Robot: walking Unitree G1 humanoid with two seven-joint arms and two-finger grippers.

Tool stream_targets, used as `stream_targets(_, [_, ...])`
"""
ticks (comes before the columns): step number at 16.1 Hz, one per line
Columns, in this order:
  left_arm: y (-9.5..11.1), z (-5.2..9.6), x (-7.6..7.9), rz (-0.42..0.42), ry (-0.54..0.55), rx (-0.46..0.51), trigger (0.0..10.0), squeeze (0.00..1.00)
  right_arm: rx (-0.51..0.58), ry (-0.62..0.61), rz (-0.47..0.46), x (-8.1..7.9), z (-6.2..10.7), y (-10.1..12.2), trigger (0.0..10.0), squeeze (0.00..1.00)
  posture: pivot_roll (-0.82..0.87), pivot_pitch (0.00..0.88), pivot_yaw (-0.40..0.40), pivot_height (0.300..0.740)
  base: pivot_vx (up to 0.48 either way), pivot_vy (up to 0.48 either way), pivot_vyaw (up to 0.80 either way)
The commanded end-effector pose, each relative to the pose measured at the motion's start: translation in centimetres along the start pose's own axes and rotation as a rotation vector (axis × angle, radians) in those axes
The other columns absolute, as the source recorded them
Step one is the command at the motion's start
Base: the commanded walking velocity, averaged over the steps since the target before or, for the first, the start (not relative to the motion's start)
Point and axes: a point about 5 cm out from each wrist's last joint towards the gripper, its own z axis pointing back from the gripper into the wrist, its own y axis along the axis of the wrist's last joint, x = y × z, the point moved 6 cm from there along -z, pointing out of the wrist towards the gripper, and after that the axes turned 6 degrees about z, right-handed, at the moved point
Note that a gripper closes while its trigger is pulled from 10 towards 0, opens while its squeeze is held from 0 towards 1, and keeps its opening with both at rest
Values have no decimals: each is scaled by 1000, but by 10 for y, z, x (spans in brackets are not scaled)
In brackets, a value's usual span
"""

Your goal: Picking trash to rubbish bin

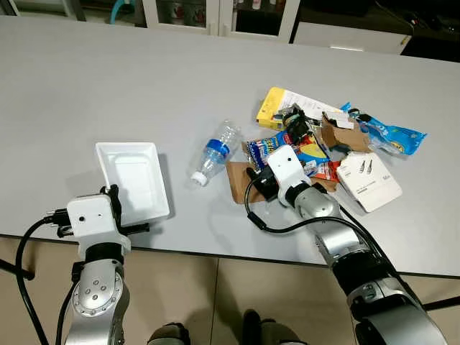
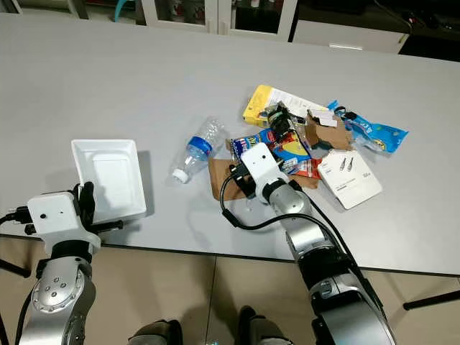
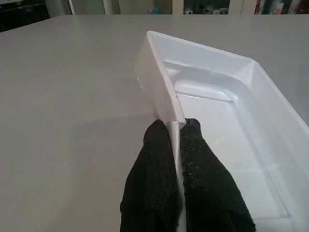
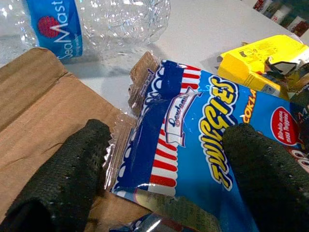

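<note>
Grey surface: the bench [image 1: 86, 86] carries everything, with a heap of trash on the robot's right and a white tray [image 1: 136, 180] on its left near the front edge.
Left end effector: its two black fingers [image 3: 159, 159] are pressed together on the tray's left rim, pinching the thin white wall between them; the left end effector [image 3: 175, 140] grips at about the middle of that side.
Right end effector: the right end effector [image 4: 164, 159] hangs with fingers spread, one tip over brown cardboard [image 4: 34, 92], the other over a blue wrapper [image 4: 193, 130] printed in yellow letters.
Trash: the wrapper lies flat, partly on the cardboard, at the near edge of the heap; a clear bottle [image 1: 215, 152] lies on its side just beside it, and a yellow box [image 1: 277, 106] sits farther back.
Bin: no rubbish bin can be seen; the tray may serve to collect pieces.
Step in hand, as I judge it: closing on the wrapper.
Doing it well: lower until both tips straddle the wrapper's crimped edge, and close on the film alone, not the cardboard beneath.
Risk: slick film may slide out of a shallow pinch.
</note>
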Motion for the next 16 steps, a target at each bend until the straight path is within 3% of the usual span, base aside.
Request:
stream_targets(1, [-6,2,1,4,-6,-31,10000,0,-28,-1,1,3,2,-9,0,0,25,172,-41,740,0,0,0])
stream_targets(16, [-8,0,2,24,-7,-38,10000,0,3,-15,-5,6,1,-5,0,0,23,165,-43,740,0,0,0])
